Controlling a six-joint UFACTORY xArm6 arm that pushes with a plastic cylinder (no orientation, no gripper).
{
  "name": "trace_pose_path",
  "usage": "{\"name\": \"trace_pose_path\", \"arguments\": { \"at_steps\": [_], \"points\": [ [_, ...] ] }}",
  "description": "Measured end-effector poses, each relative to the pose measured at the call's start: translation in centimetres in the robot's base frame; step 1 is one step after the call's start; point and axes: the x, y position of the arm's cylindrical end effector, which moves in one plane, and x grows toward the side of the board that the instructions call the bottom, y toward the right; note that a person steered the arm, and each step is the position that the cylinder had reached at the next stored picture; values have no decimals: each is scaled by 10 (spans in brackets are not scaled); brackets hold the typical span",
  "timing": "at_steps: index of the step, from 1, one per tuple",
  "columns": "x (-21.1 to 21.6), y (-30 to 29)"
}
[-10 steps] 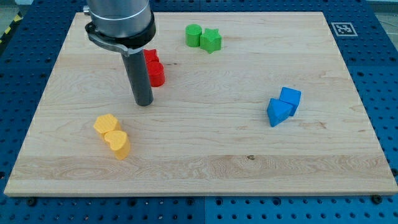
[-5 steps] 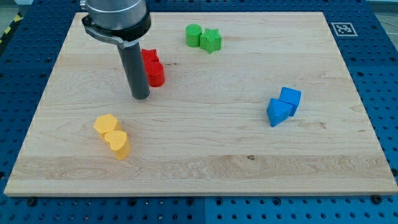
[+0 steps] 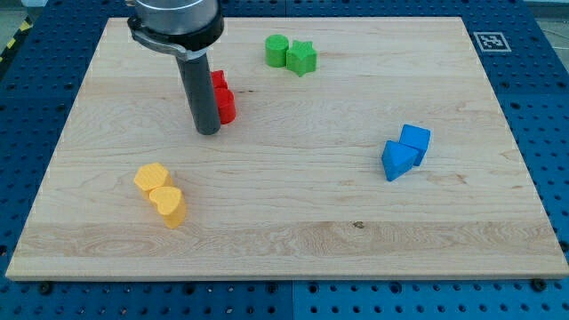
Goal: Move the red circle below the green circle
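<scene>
Red circle not yet moved below the green circle

My tip (image 3: pixel 207 132), a bare rod with no jaws to open or close, is sitting against the red circle (image 3: pixel 225 105), which is lying left of and slightly below the green circle (image 3: pixel 276 50); the push rightward remains.

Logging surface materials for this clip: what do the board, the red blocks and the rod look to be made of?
The board looks like pale wood with a matte finish: grain lines and a small dark knot show. The red blocks, beside my tip on the view's right, look like moulded plastic or foam, uniformly coloured, barely glossy; which one is unclear. The rod appears dark, smooth metal or plastic with a faint sheen.
</scene>
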Motion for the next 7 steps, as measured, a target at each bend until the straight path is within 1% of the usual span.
{"name": "trace_pose_path", "arguments": {
  "at_steps": [1, 5, 7],
  "points": [
    [0, 0],
    [-27, 26],
    [-37, 29]
  ]
}}
